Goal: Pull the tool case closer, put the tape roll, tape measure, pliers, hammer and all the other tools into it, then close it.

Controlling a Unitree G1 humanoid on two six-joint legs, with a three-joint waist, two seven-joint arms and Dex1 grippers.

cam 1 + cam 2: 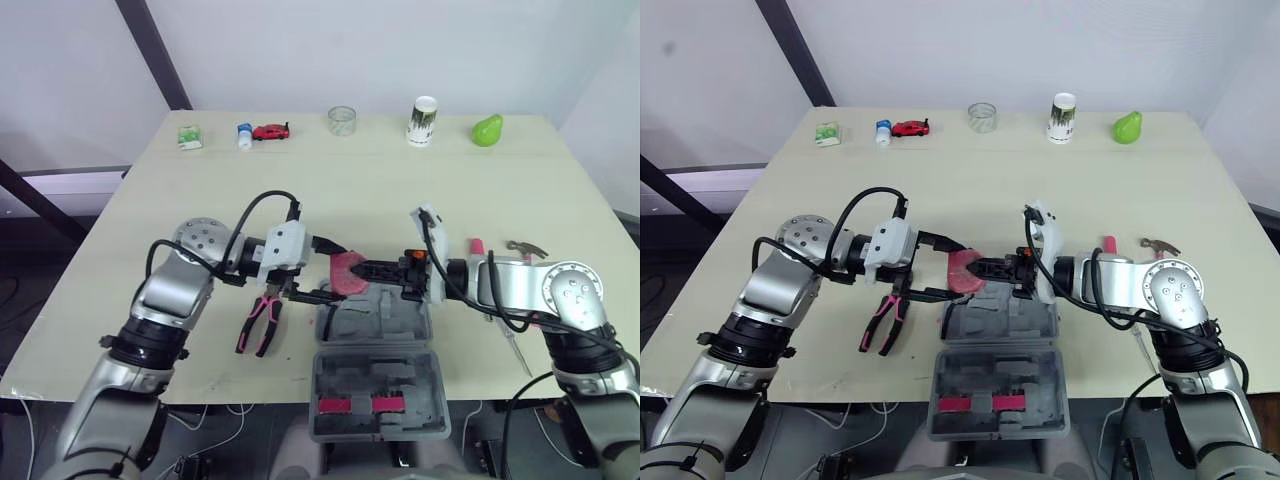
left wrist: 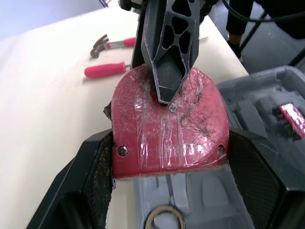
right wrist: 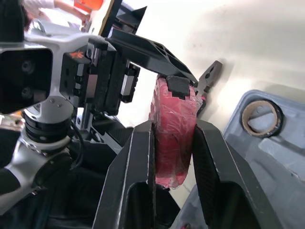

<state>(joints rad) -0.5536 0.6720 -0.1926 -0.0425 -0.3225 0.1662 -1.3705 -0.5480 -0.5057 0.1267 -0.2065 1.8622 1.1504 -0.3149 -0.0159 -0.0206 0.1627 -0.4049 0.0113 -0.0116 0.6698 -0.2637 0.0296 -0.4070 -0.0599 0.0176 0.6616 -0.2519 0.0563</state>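
While the right gripper (image 3: 174,130) is pinching the tape measure (image 1: 343,272) by its flat faces above the open tool case (image 1: 395,318), the left gripper (image 1: 336,272) is letting go of its edges. That looks like a handover, and next the right gripper needs to be carrying the tape measure away.

Beige table (image 1: 400,190): open tool case (image 1: 340,385) at near edge, pliers (image 1: 260,322) left, hammer (image 1: 522,247) right.

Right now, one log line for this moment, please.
left gripper: letting go of tape measure | right gripper: shut on tape measure over open tool case | tape roll: in case | pliers, hammer: on table
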